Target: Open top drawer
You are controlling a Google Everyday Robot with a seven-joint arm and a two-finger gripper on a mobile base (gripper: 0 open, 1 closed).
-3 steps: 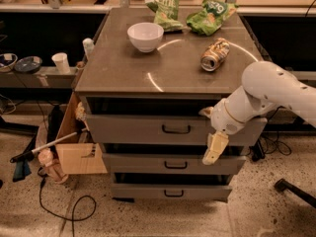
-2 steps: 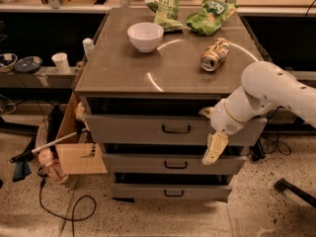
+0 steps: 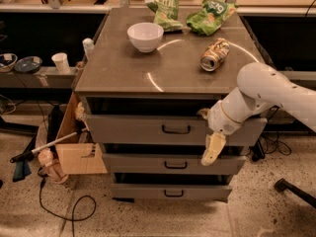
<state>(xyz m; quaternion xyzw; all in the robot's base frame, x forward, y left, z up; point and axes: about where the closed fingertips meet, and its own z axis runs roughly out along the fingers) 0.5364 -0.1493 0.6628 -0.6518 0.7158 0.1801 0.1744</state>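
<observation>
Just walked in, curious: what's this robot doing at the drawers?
A white robot arm reaches in from the right; its gripper hangs in front of the top drawer, right of the dark handle and not on it. The drawer seems to stand slightly out, a dark gap showing above it. A white bowl, a tipped can and green snack bags sit on the cabinet top.
</observation>
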